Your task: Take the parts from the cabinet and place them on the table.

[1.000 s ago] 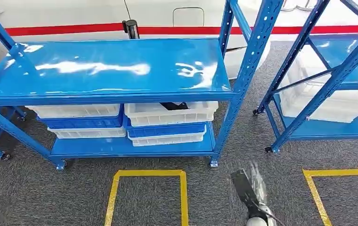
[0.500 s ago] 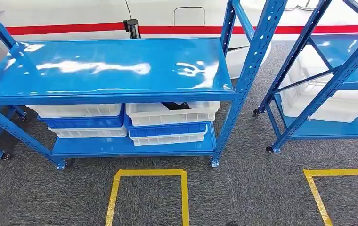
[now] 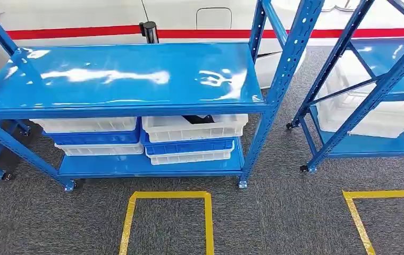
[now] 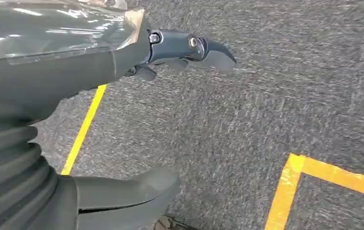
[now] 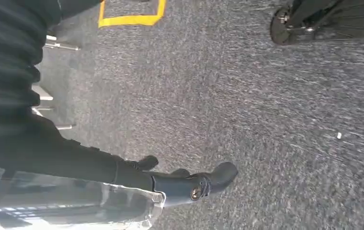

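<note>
Dark part (image 3: 197,119) sits in the top white bin (image 3: 192,127) on the low shelf of the blue rack (image 3: 136,74), right-hand stack, tucked under the middle shelf. Just a sliver shows, shape unclear.

Risks, as I judge: the shelf overhang leaves a tight gap above the bin, so a reach could knock the shelf edge or the upright (image 3: 274,101). The bin rests on stacked blue and white bins (image 3: 189,151); a push could slide it. Part is mostly hidden, so the grasp could miss.

Left hand (image 4: 122,120) hangs over grey carpet near yellow tape (image 4: 82,129), fingers (image 4: 189,48) extended and apart from the thumb, holding nothing. Right hand (image 5: 137,179) also hangs over carpet, fingers (image 5: 209,179) loosely extended, nothing in them.
</note>
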